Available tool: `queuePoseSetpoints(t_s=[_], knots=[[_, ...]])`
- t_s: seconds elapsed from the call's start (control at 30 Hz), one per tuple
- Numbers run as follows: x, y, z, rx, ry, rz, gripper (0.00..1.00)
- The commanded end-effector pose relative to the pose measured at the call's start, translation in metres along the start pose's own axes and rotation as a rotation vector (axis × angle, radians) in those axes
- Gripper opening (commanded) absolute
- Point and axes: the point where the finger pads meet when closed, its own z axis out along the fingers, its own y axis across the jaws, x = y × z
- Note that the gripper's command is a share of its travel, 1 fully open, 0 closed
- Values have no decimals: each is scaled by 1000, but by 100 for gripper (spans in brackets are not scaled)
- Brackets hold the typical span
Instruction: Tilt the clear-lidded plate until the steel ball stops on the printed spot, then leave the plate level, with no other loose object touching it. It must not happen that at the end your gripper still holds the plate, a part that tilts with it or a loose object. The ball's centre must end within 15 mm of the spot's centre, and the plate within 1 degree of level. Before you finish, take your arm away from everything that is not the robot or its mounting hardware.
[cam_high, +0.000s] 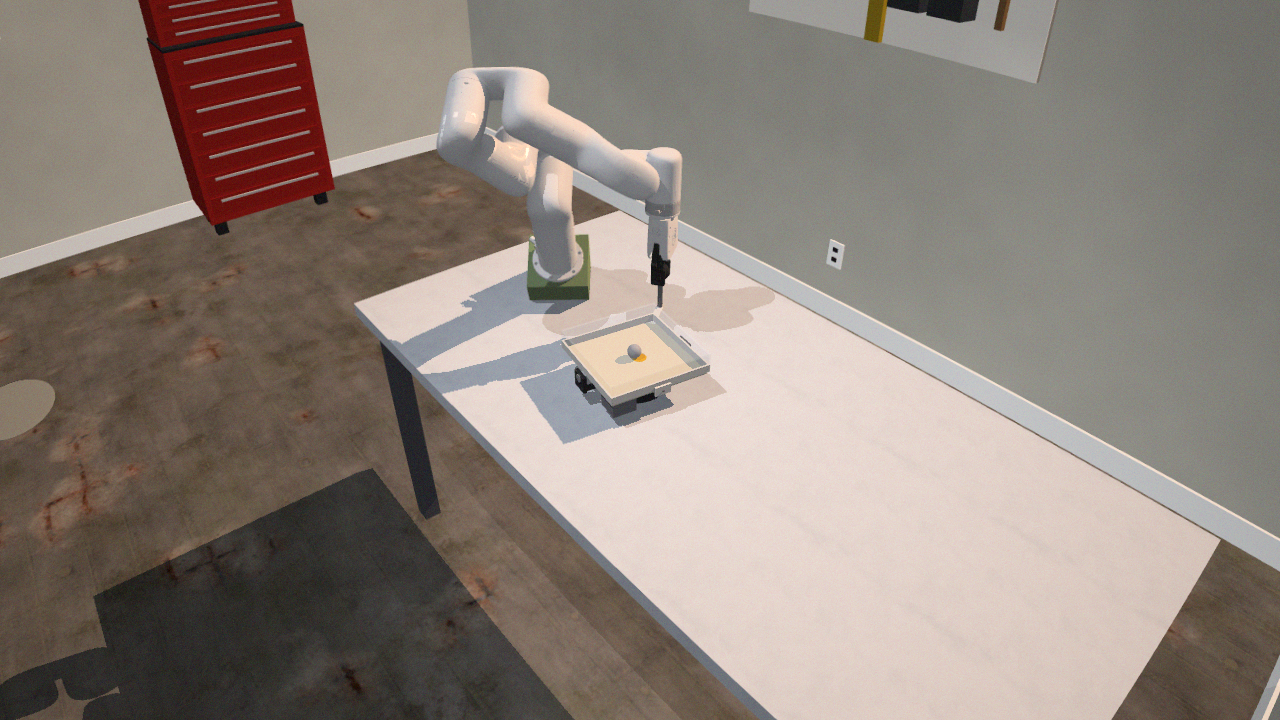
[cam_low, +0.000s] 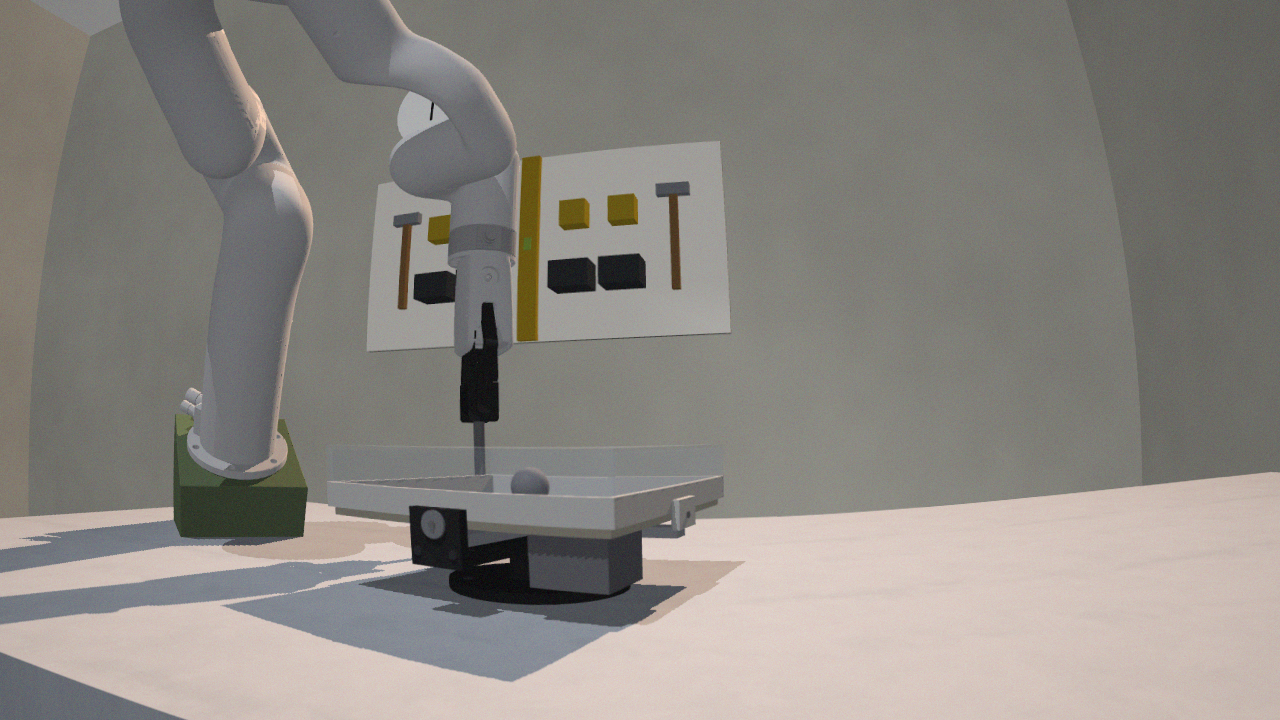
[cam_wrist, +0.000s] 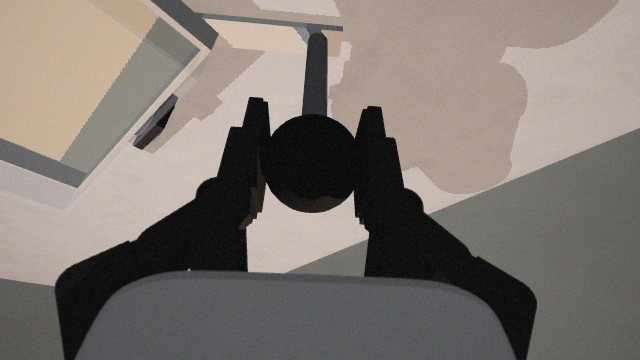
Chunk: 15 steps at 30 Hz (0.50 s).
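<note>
The square plate (cam_high: 673, 377) (cam_low: 572, 512) (cam_wrist: 30, 159) with a sandy floor and a clear lid sits on a dark pivot stand (cam_low: 537, 565) on the white table. The steel ball (cam_high: 634, 350) (cam_low: 529, 481) rests near the plate's middle, touching the orange spot (cam_high: 641, 357) on its near-right side. A grey rod (cam_high: 659, 295) (cam_low: 479, 452) (cam_wrist: 315, 75) rises from the plate's far corner and ends in a black round knob (cam_wrist: 310, 162). My gripper (cam_high: 659, 268) (cam_low: 478, 407) (cam_wrist: 313, 126) points straight down and is shut on that knob. The plate looks close to level.
The arm's green base block (cam_high: 559, 282) (cam_low: 237, 497) stands just behind the plate. A small tab (cam_low: 683, 512) sticks out from the plate's right side. The table's left edge (cam_high: 384, 335) is near, and the wall runs along the far side.
</note>
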Motion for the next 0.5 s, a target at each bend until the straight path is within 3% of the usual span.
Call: queuePoseSetpoints(t_s=[0.0,0.47], knots=[[-1,0,0,0,-1,1,0],[-2,1,1,0,-1,1,0]])
